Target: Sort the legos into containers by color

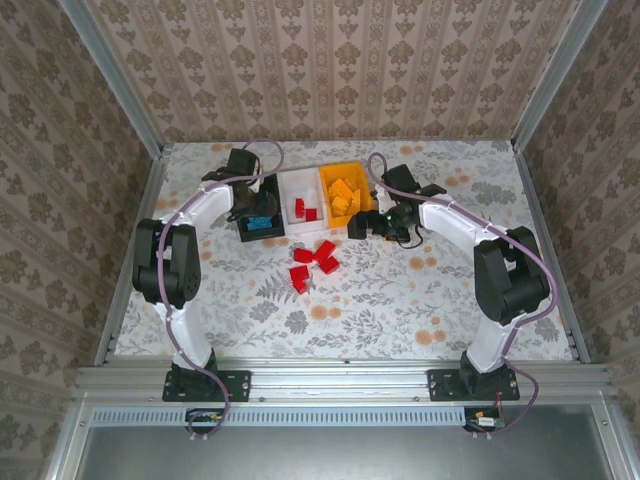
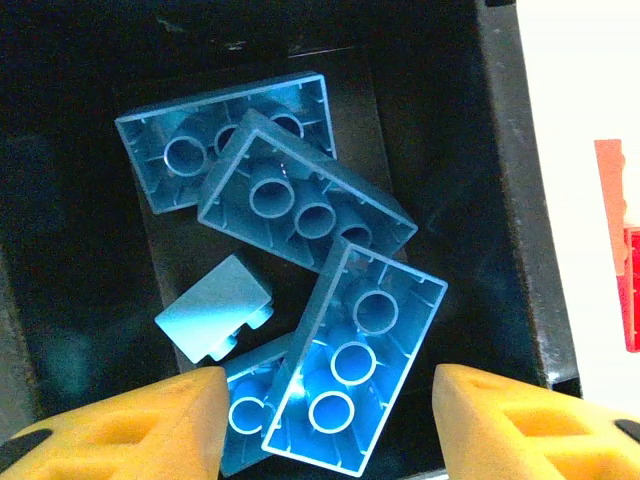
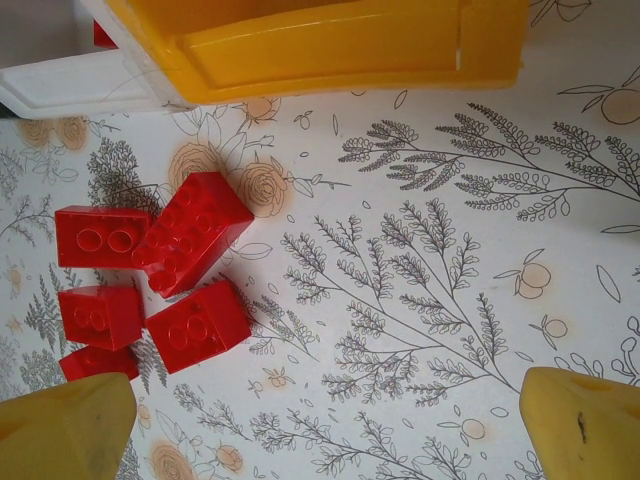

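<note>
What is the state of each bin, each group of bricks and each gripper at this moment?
black bin: holds blue bricks
white bin: holds two red bricks
orange bin: holds orange bricks
red bricks on table: five, loose, unsorted
left gripper: open, empty, over black bin
right gripper: open, empty, over table

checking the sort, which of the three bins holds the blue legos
The black bin, leftmost; the white bin holds red bricks, the orange bin orange ones.

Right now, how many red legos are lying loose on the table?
5 red legos, clustered near the white bin: one big tilted, one at its left, two below, one partly behind the right gripper's finger.
</note>
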